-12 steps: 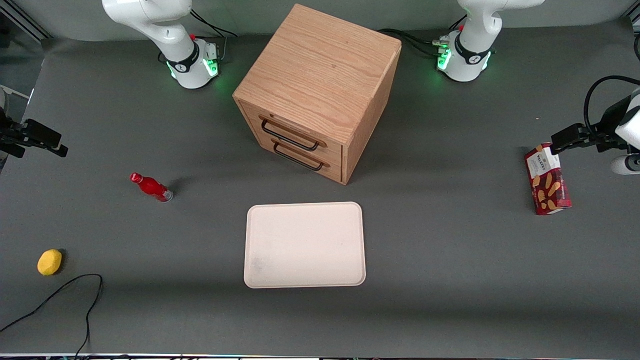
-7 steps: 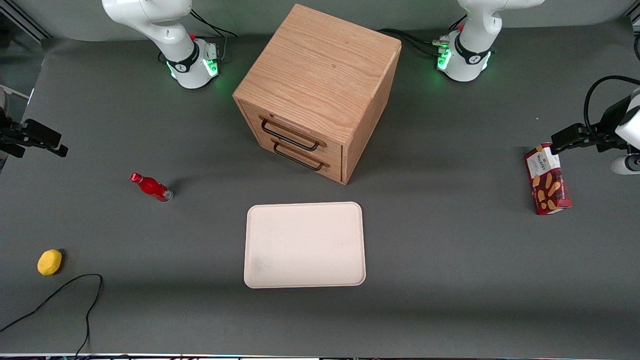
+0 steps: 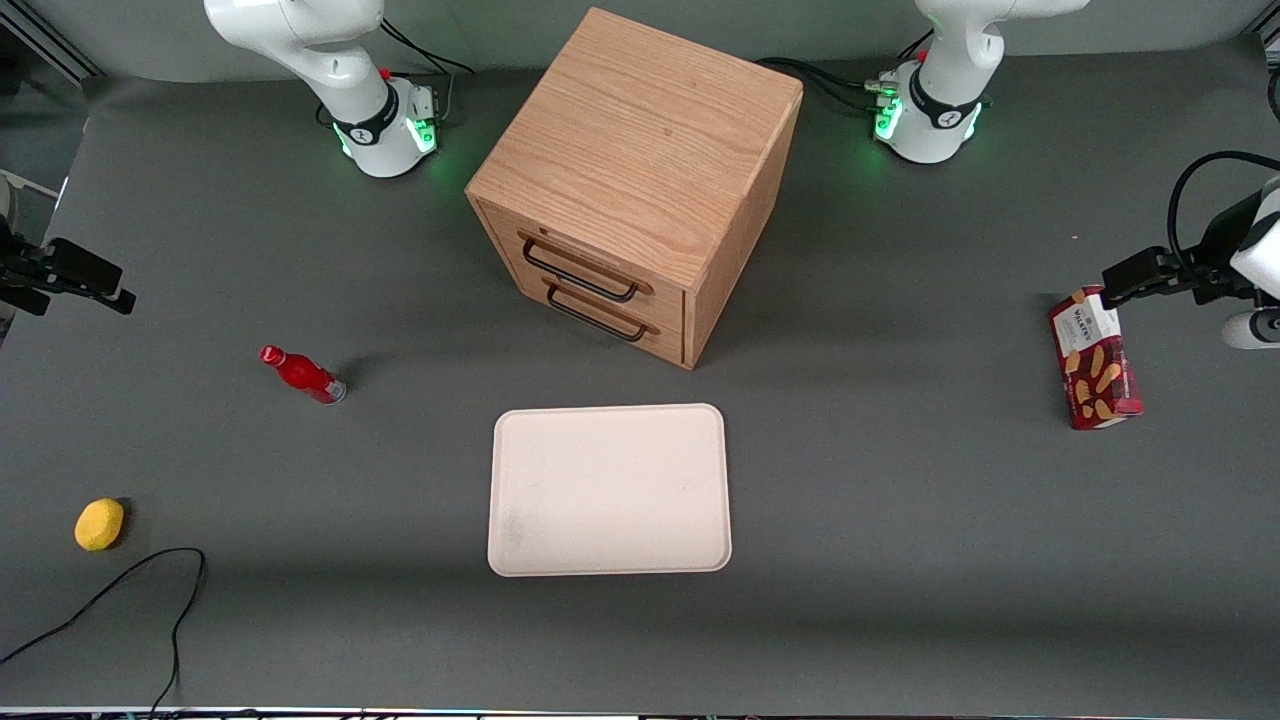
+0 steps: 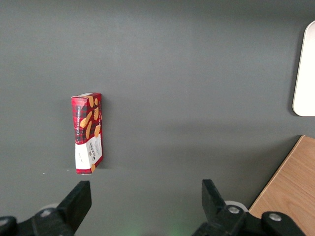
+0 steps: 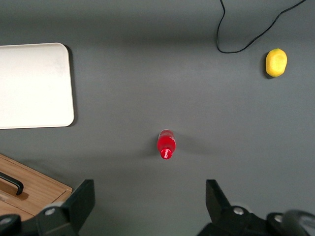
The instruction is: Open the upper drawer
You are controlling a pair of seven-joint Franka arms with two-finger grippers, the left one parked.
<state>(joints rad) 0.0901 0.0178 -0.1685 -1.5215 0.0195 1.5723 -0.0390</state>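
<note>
The oak cube cabinet (image 3: 640,140) stands mid-table, turned at an angle. Its upper drawer (image 3: 585,263) sits flush and shut, with its thin black handle (image 3: 578,278) above the lower drawer's matching handle (image 3: 598,322). My right gripper (image 3: 120,297) hovers at the working arm's end of the table, well away from the cabinet, open and holding nothing. In the right wrist view the gripper (image 5: 149,186) hangs open above bare mat, with a corner of the cabinet (image 5: 29,189) and a piece of black handle (image 5: 13,183) in sight.
A red bottle (image 3: 302,374) stands between my gripper and the cabinet. A lemon (image 3: 99,524) and a black cable (image 3: 120,590) lie nearer the front camera. A cream tray (image 3: 608,489) rests in front of the drawers. A cookie box (image 3: 1095,358) lies toward the parked arm's end.
</note>
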